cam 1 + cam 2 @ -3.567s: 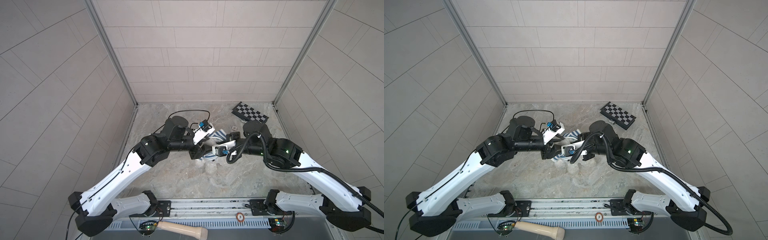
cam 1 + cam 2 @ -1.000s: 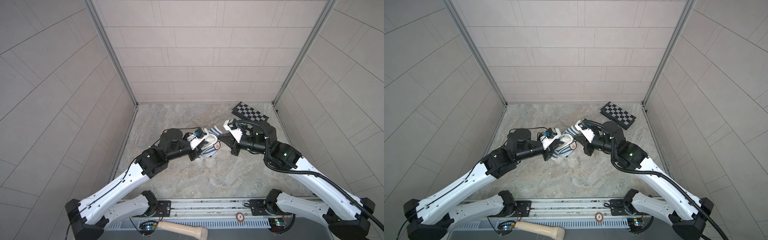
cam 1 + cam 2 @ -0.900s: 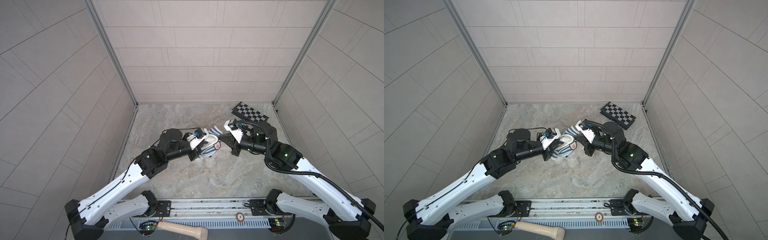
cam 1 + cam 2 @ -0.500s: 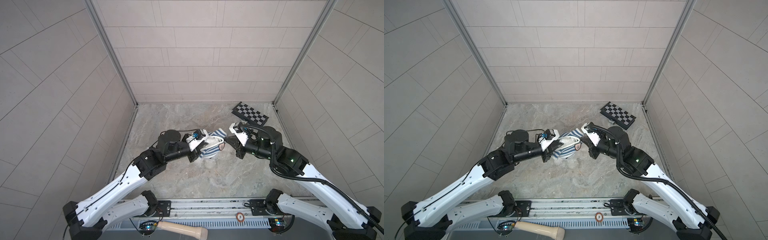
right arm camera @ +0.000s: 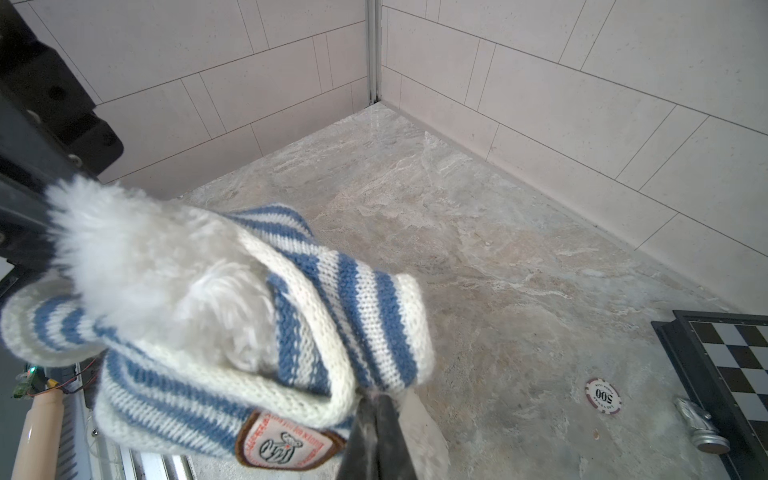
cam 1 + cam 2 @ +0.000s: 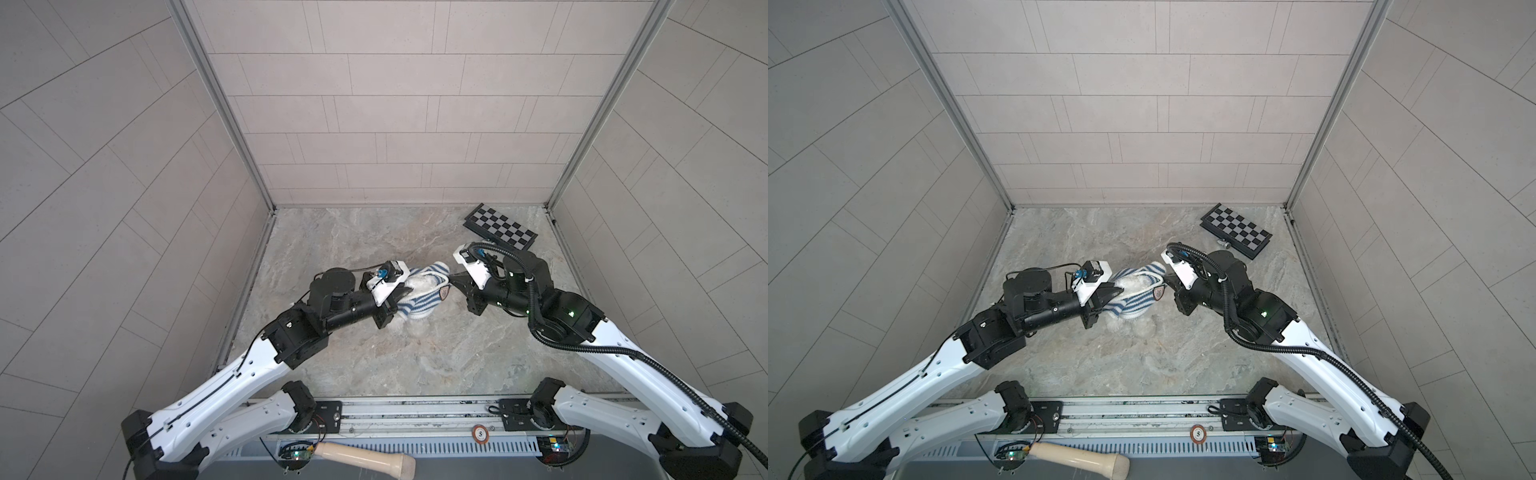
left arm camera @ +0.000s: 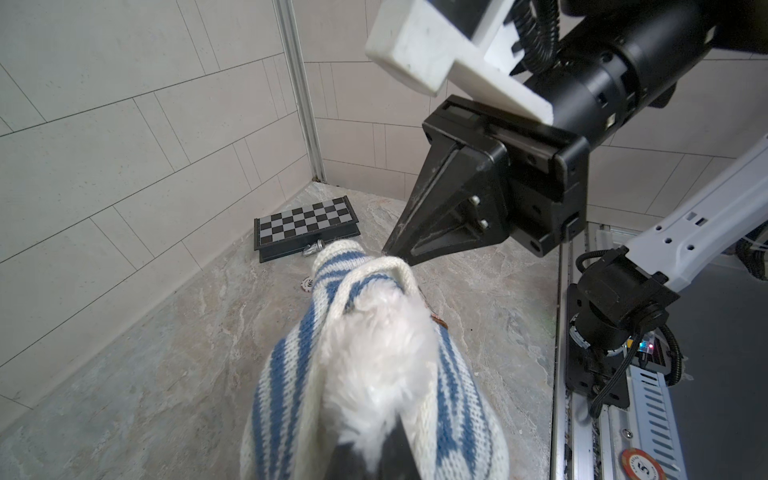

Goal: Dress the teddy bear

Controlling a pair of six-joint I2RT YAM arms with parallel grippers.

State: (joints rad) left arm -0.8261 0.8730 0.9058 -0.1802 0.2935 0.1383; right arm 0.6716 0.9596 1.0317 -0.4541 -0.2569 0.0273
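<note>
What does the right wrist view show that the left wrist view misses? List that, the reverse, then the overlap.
Right wrist only: the printed badge on the sweater, and a wooden handle. Left wrist only: the right gripper seen from outside, shut on the sweater's hem, and a red chip. Both: the white bear, the striped sweater, the chessboard, a silver chess piece.

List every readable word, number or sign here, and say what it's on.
"500": poker chip on the floor, upside down in the right wrist view; rim lettering too small.
"5": second chip on the front rail.
Shirt badge: red lettering blurred, unreadable.
</note>
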